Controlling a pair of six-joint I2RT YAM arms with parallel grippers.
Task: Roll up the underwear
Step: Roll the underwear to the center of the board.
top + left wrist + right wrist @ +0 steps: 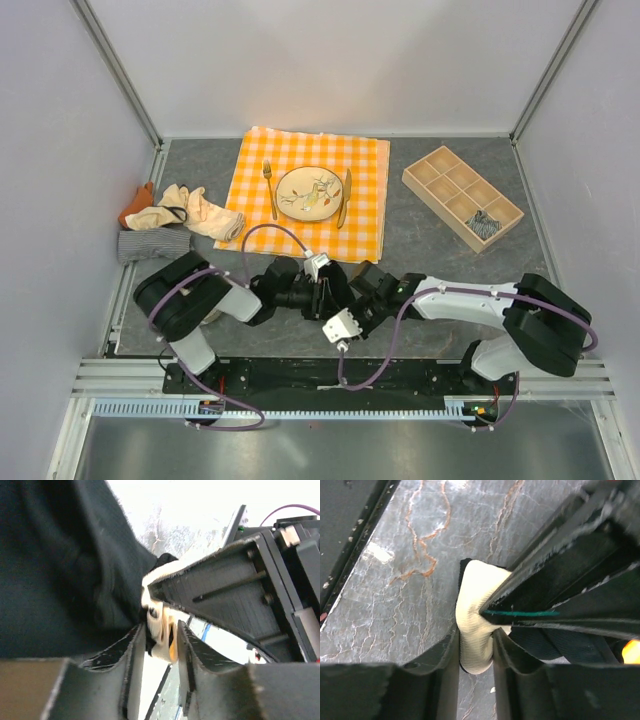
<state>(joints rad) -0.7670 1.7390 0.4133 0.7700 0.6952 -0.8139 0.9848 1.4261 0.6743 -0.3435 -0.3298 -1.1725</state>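
Well, from above, both arms fold inward and meet low over the grey tabletop [420, 250], close to the middle of its near edge. The left gripper [320, 292] and right gripper [350, 292] sit tip to tip, and what lies between them is too dark to make out from here. Against the left edge lies a heap: an orange pair [135, 205], cream pairs [195, 212] and a striped pair [155, 243]. A checked tablecloth [365, 195] at the middle of the far edge carries a plate [308, 193], a fork [269, 187] and a knife [345, 198]. Toward the right edge a wooden divided box [445, 180] has a striped piece [484, 224] in its nearest corner compartment.

At the left wrist, the fingers [132, 665] are nearly together but opening around the black underwear's cream band [161, 630]. The dark cloth bulks up on the left, and the other arm's finger comes in from the right, touching the same band.

At the right wrist, its own fingers [445, 675] are likewise closed to a narrow gap on the cream band, just above the marbled surface. The left arm's fingers come in from the upper right, around the band's other side, with black fabric bunched beneath them.
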